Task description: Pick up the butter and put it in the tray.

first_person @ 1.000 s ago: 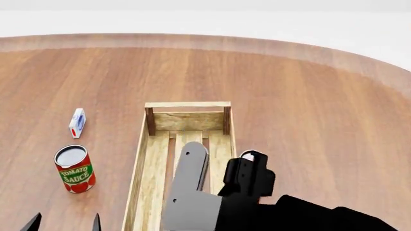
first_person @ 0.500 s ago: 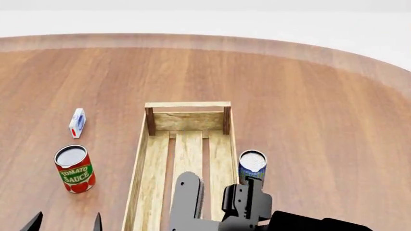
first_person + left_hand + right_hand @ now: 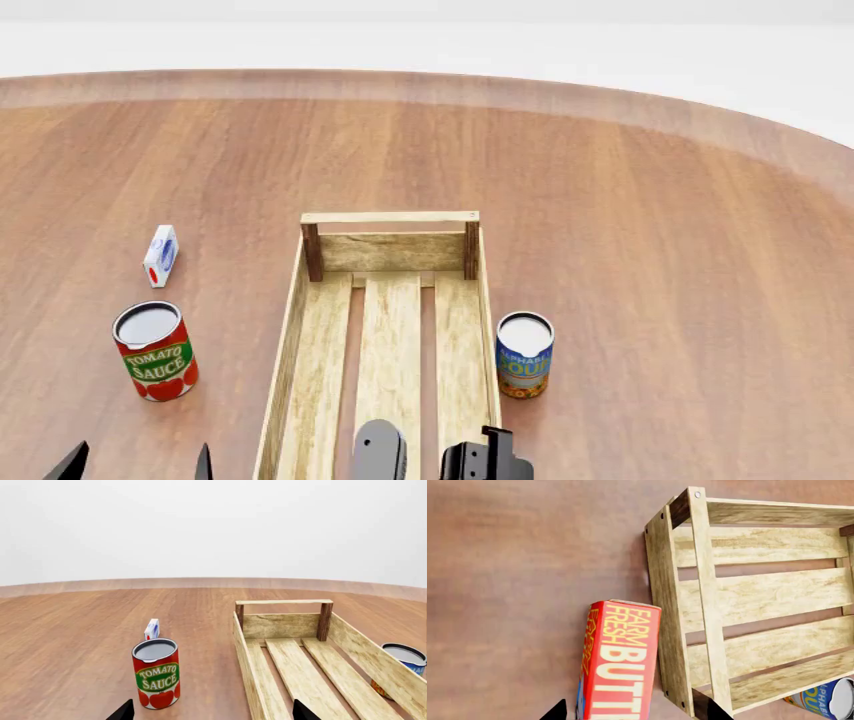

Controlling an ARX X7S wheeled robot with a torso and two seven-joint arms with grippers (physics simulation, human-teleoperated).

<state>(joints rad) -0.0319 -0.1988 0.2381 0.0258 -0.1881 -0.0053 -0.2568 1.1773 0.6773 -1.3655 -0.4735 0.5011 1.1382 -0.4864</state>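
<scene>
The rectangular red-and-orange butter carton (image 3: 618,662) lies just ahead of the right gripper (image 3: 630,711), touching the long wooden slatted tray's (image 3: 699,555) end wall. Jaws spread wide, empty. Likely light, stiff, smooth: grip across its narrow sides.

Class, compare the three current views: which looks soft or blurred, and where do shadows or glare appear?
Right wrist view: the table looks smeared, the butter lettering crisp. Head view: sharp, faint shadow beside the tomato sauce can. Left wrist view: sharp, even light, no glare, soft shading inside the tray.
</scene>
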